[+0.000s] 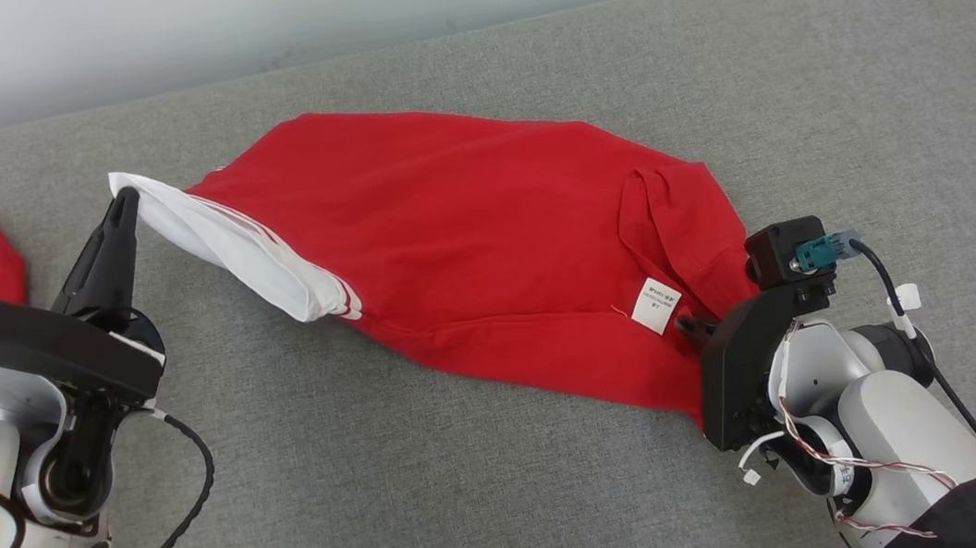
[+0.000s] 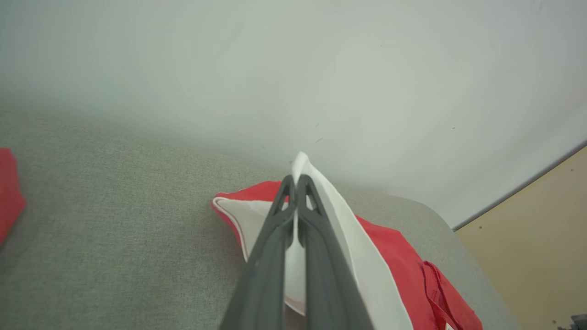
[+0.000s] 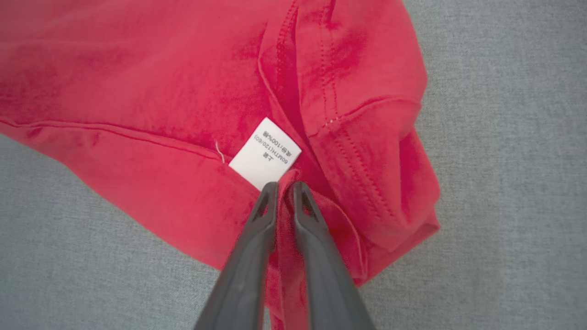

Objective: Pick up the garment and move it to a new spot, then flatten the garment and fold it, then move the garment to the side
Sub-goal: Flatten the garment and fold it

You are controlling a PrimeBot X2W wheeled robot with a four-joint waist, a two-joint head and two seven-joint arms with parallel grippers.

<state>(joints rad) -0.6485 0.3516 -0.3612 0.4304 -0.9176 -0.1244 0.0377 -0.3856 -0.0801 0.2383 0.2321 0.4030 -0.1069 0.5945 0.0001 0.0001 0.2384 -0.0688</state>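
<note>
At the upper left of the head view the left gripper (image 1: 127, 199) is clamped on the white end (image 1: 193, 222) of the garment (image 1: 463, 221). The garment lies on the grey cushion (image 1: 478, 499) across the middle of the frame. Its long axis slants from upper left down to lower right, with one gripper at each end. At the lower right the right gripper (image 1: 690, 325) is pinched together on a ridge of red cloth just beside the white label (image 1: 656, 305). Each arm seems to hold its nearer end, so pulling apart along that slant should flatten the garment.
</note>
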